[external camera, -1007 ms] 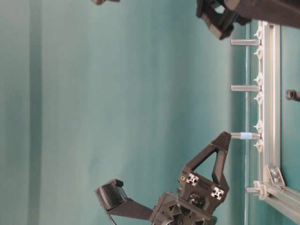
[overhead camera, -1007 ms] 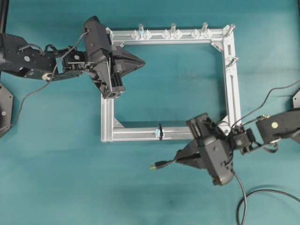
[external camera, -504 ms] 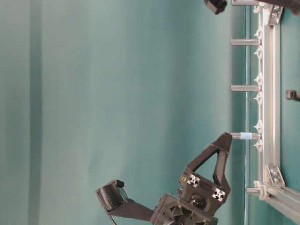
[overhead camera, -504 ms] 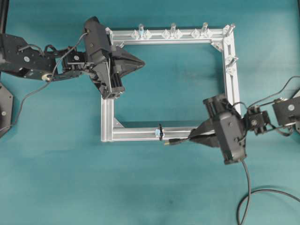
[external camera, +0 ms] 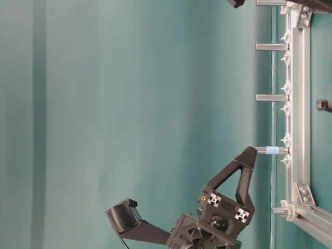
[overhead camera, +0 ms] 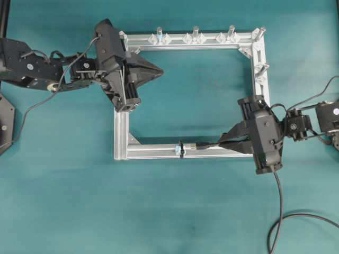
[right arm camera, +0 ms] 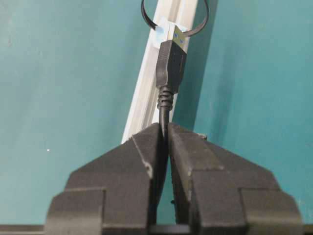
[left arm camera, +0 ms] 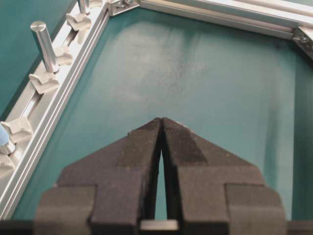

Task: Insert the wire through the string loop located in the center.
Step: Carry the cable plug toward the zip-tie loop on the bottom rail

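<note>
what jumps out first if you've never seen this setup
The silver aluminium rectangular frame lying on the teal table catches the eye first. At its lower bar, the right end effector grips a thin black wire with a metallic plug tip, aimed straight at the tiny black string loop tied round that bar. At the frame's upper left corner, the left end effector is shut on nothing.

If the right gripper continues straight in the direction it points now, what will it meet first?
Probably the string loop. The right gripper is shut on the wire, whose plug tip leads along the frame bar and sits just short of the loop's opening. Whether the tip clears the bar beneath is hard to judge.
</note>
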{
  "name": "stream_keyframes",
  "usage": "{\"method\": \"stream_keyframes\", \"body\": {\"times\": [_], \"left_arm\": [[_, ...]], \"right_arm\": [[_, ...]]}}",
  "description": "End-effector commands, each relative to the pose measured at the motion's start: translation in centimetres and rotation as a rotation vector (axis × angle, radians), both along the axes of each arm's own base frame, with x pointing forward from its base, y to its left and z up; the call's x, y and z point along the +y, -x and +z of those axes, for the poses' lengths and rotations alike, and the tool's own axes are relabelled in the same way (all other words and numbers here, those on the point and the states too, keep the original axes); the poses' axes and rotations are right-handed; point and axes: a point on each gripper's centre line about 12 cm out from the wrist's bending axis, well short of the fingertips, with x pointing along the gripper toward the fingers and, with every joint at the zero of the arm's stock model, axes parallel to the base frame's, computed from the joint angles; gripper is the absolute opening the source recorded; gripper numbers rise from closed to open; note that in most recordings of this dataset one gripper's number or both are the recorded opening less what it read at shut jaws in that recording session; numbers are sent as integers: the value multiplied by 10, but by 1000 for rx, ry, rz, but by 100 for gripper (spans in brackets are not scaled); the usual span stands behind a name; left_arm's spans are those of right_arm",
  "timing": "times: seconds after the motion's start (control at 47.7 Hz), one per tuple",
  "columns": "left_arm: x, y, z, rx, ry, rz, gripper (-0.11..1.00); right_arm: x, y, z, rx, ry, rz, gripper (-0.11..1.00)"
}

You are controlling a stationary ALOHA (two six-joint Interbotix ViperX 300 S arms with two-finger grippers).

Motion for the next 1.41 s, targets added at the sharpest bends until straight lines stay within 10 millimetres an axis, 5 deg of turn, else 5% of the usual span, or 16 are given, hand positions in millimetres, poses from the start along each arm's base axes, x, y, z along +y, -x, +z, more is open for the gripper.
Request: {"method": "stream_keyframes", "body": {"times": [0.0,0.944,1.385], "left_arm": [[0,-2,13,-39,-9,-3,0],[-3,-2,13,-39,-9,-9,0],[-5,-2,13,-37,-9,-17,0]], "right_arm": [[-1,-1,7,-24,-8,-10,7],[-1,-3,6,-12,-6,-11,7],[1,-31,4,-12,-6,-11,7]]}}
